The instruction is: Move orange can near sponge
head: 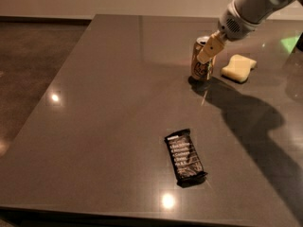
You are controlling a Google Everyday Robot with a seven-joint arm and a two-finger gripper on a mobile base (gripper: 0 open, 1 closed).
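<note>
The orange can point(199, 68) stands upright on the dark grey table point(113, 103) at the far right, its silver top showing. My cream-coloured gripper point(209, 49) comes down from the upper right and is opening around the can near its top. The pale yellow sponge point(239, 67) lies flat on the table just right of the can, a small gap apart from it.
A flat black snack bar wrapper point(185, 157) lies in the front middle of the table. My arm and its shadow cover the right side. The table's left edge drops to a brown floor point(33, 60).
</note>
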